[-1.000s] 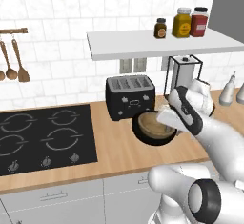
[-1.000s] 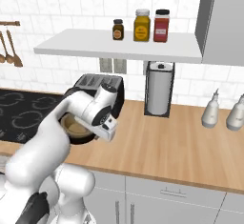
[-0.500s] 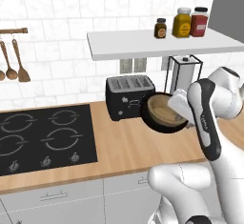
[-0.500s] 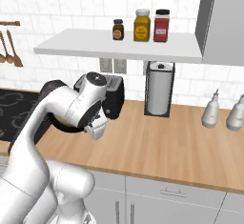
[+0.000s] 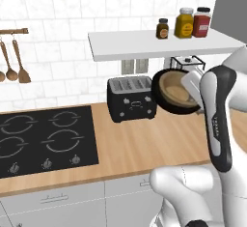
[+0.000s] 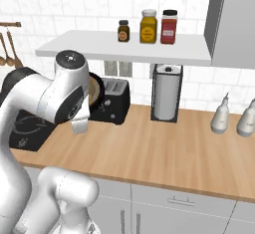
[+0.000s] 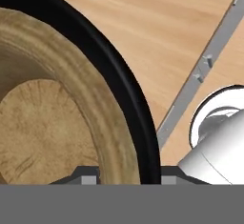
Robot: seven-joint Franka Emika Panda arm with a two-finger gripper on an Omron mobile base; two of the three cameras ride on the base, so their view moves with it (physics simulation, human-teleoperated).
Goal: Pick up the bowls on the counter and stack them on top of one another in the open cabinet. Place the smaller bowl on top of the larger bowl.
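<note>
Lighting here is flat and even, typical rendered look, bright all over with no obvious lamp or window. The white shelf (image 5: 159,45) is the handy landmark: just under it the tiles go a touch greyer, a soft shadow with no hard edge. Below the shelf, the black toaster (image 5: 131,98) shows only faint sheen and no real glare, and the black bowl (image 5: 164,95) beside it has a thin highlight along its rim. The table (image 6: 169,148) under the shelf is evenly lit, grain a bit smeared. Both base views are soft and low-res, slightly jagged on edges. No bending at the borders. The hand view is blurry up close, wood texture mushy.
</note>
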